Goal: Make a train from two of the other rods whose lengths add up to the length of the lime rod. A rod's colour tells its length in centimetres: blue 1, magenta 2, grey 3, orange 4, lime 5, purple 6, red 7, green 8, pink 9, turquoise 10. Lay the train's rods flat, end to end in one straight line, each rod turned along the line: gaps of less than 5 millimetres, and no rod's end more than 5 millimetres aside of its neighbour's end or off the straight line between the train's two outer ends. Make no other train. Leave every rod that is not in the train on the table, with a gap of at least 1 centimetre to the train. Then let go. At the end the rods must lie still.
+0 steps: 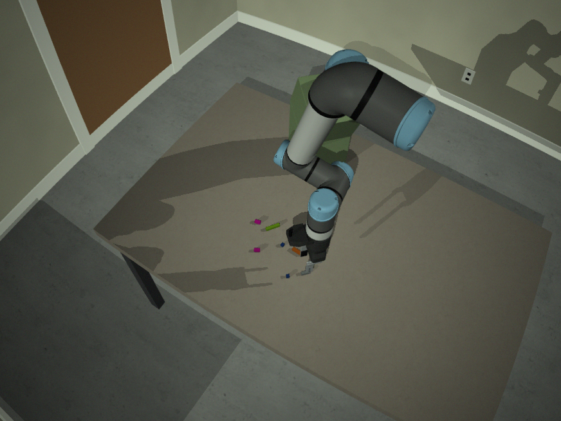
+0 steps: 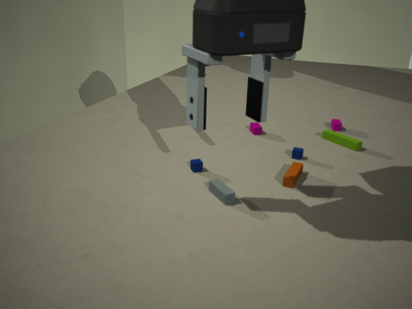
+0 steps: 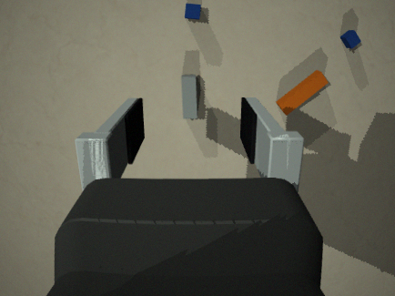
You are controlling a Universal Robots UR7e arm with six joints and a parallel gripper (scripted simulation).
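My gripper (image 2: 229, 125) (image 3: 192, 117) is open and empty, in the air above the table. In the wrist view the grey rod (image 3: 189, 96) (image 2: 221, 192) lies between and beyond the fingertips, its length running parallel to the finger pads. One blue rod (image 3: 193, 11) (image 2: 196, 165) (image 1: 287, 275) lies beyond the grey rod's far end with a gap. The orange rod (image 3: 302, 92) (image 2: 292, 175) (image 1: 296, 250) lies slanted to the right. The other blue rod (image 3: 350, 39) (image 2: 297, 153) (image 1: 282, 244) is near it. The lime rod (image 2: 341, 140) (image 1: 273, 226) lies farther off.
One magenta rod (image 2: 336, 124) (image 1: 257, 221) lies near the lime rod. Another magenta rod (image 2: 255, 128) (image 1: 257, 250) lies apart from the others. All rods lie separately on the brown table (image 1: 397, 322). The arm's shadow falls beside the orange rod.
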